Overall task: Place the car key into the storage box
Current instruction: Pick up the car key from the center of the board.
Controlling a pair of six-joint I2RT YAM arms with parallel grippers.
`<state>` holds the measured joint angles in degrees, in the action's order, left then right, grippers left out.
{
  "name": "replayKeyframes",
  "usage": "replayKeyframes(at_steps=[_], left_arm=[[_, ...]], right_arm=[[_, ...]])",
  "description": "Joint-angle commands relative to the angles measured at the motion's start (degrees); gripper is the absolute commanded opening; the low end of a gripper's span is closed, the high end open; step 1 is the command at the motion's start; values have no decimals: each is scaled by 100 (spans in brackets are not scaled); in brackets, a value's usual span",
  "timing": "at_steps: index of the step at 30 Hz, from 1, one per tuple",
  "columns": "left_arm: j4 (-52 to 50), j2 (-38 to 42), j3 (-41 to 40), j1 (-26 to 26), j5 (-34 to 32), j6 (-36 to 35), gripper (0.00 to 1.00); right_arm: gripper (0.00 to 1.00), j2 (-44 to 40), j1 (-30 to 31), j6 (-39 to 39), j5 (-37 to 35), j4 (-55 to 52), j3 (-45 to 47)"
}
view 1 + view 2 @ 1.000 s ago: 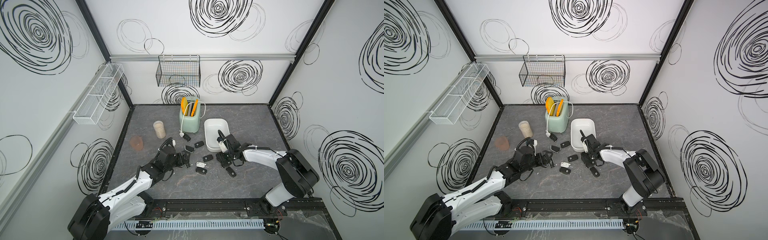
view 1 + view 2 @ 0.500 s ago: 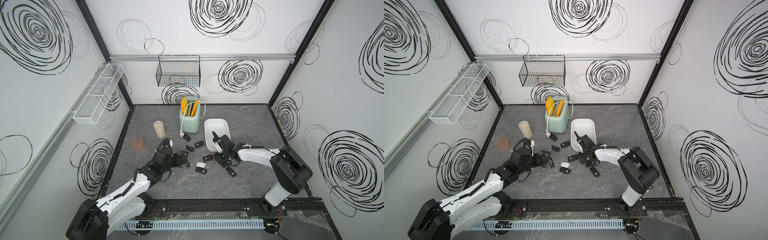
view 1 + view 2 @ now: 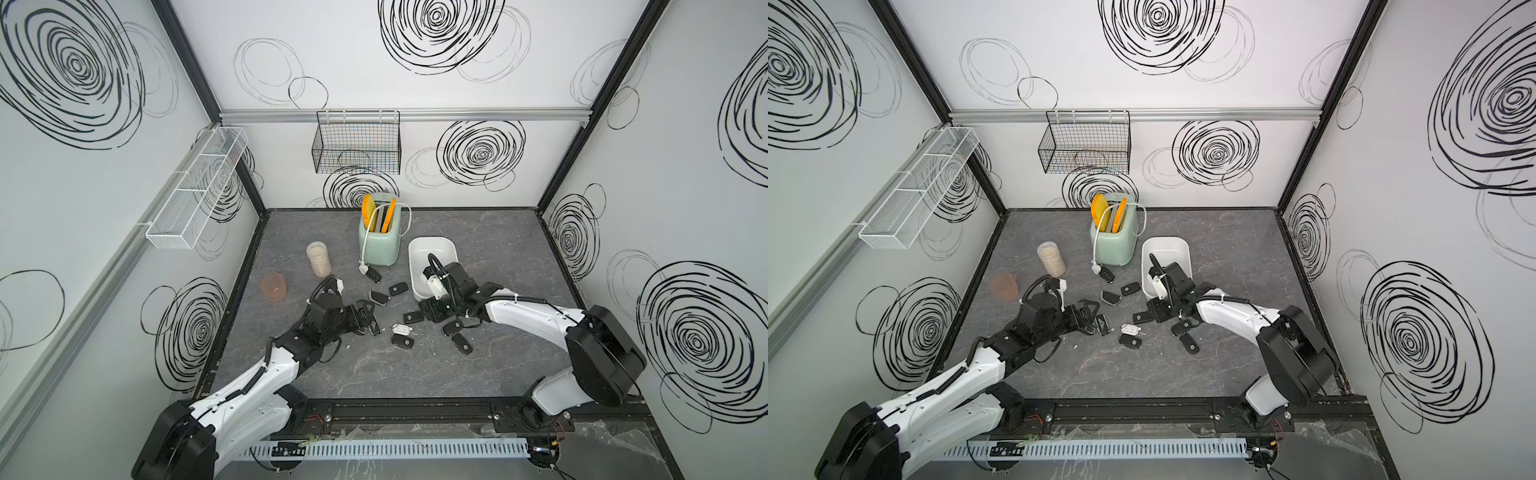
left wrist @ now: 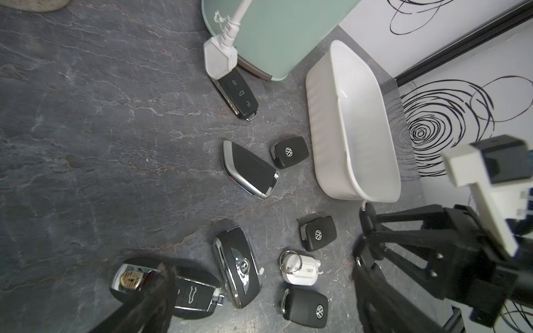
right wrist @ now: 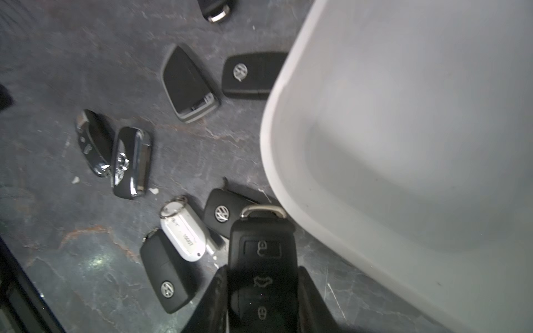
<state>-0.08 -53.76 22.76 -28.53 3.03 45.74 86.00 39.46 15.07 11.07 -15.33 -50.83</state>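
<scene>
- The car key (image 5: pixel 263 253) is clamped between the partly closed right fingers (image 5: pixel 215 302), just beside the storage box (image 5: pixel 284 95).
- The left fingers (image 4: pixel 150 299) are spread wide and hold nothing.
- No key is seen inside the box; transfer over the rim and release are judged outstanding.

Grey stone-patterned tabletop (image 3: pixel 415 374). Rear centre: mint-green plastic toaster (image 3: pixel 379 245), with the white rounded-rectangular plastic storage box (image 3: pixel 432 249) just right of it, apart. Left of the toaster stood a clear cylindrical plastic jar (image 3: pixel 319 258); a pinkish translucent cup (image 3: pixel 273 285) stood further left and nearer the front. Black plastic key fobs (image 3: pixel 399 288) lay on the table before toaster and box, a white plastic key tag (image 3: pixel 402 330) among them. One black three-button car key (image 5: pixel 262 245) sat between the fingers of the right gripper (image 5: pixel 262 269), just outside the box's near corner. Black wire basket (image 3: pixel 357 147) hung on the rear wall above the toaster; long white mesh rack (image 3: pixel 195 195) on the left wall.
</scene>
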Motion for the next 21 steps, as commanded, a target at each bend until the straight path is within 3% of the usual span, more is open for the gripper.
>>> replayKeyframes(at_steps=[1,9,21], left_arm=[[200,-79,122,58,73,-73,98],[337,-229,193,67,159,-90,98],[254,-223,204,146,181,-246,98]], right_arm=[[26,-244,-105,191,226,76,-284],[26,49,-652,409,-430,79,-897],[27,1595,-1209,165,-1346,320,-2131]])
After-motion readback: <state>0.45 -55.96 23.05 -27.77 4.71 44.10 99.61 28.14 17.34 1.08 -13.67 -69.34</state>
